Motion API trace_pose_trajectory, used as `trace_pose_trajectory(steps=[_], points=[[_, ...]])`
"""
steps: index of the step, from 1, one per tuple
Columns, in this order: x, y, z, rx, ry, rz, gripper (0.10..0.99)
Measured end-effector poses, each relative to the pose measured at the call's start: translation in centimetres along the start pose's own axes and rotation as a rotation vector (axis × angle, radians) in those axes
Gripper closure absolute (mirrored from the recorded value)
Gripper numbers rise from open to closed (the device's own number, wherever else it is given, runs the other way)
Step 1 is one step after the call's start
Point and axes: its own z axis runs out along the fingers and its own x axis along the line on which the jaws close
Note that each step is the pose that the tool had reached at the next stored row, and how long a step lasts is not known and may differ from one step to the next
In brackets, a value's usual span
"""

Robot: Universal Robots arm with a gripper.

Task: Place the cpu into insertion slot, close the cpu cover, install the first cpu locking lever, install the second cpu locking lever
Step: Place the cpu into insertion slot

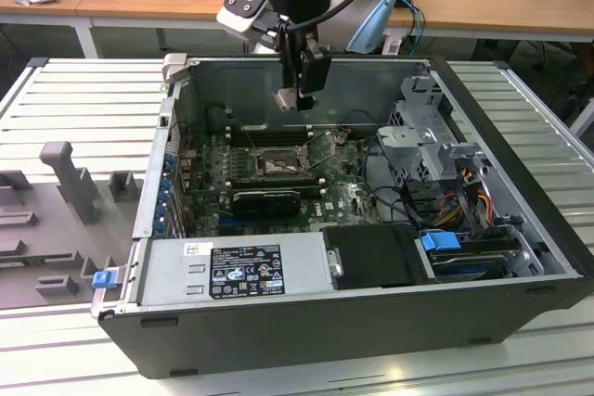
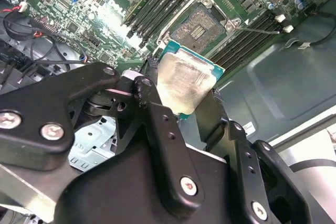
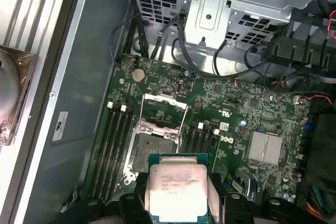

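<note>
My gripper [image 1: 299, 92] hangs above the open computer case, shut on the cpu [image 1: 287, 97], a small flat square chip with a silver top. In both wrist views the black fingers [image 2: 157, 108] clamp two opposite edges of the cpu [image 2: 184, 80] [image 3: 176, 190]. The insertion slot [image 3: 155, 148] [image 2: 202, 24] [image 1: 278, 166] lies open on the green motherboard [image 3: 236, 108], well below the chip and apart from it. The cpu cover [image 3: 160, 129], a thin silver frame, stands swung up at the slot's right side in the exterior view. A thin wire lever [image 2: 262, 31] sticks out beside the slot.
Long black memory slots [image 3: 118, 145] flank the socket. A grey power supply box [image 1: 237, 271] fills the case's near side. A metal drive cage [image 1: 418, 136] with cables [image 1: 464, 192] stands at the exterior view's right. A grey tray of fixtures [image 1: 65, 183] lies outside the case at the left.
</note>
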Motion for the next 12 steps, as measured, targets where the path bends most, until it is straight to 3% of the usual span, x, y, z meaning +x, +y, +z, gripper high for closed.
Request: trace_pose_trajectory(steps=[7, 12], points=[[0.01, -0.02, 0.24, -0.001, -0.0056, 0.063, 0.561], [0.03, -0.07, 0.85, 0.004, -0.0087, 0.110, 0.561]])
